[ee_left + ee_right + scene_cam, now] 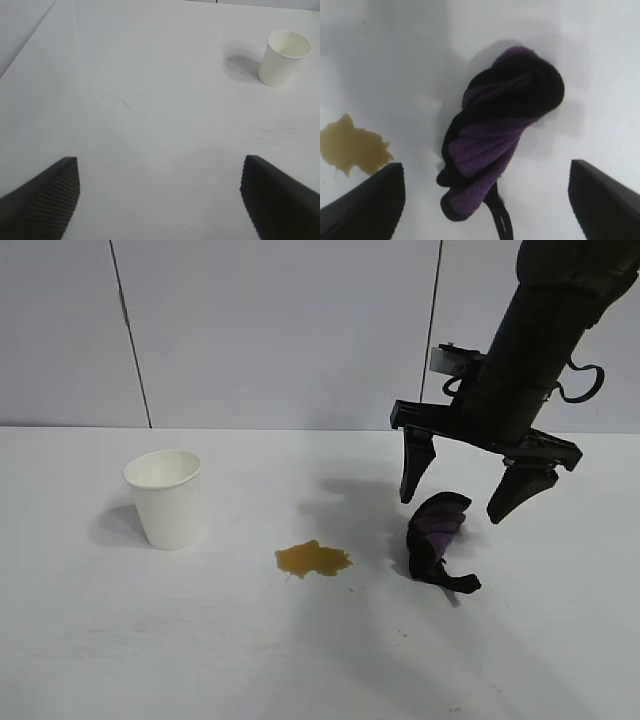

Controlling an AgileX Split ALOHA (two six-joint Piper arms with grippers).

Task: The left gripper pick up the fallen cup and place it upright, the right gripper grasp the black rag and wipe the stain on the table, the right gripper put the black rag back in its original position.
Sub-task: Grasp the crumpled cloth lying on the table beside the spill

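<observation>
The bunched black-and-purple rag (437, 540) is lying at right of centre on the white table (200, 640), directly beneath the released right gripper (475, 498), which should be straddling the bundle's thick middle before clenching.

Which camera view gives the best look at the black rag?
The right wrist view: the black rag fills the middle, purple folds and strap tail plain to see. The exterior view shows it smaller, lying on the table right of the stain. The left wrist view does not show it.
</observation>
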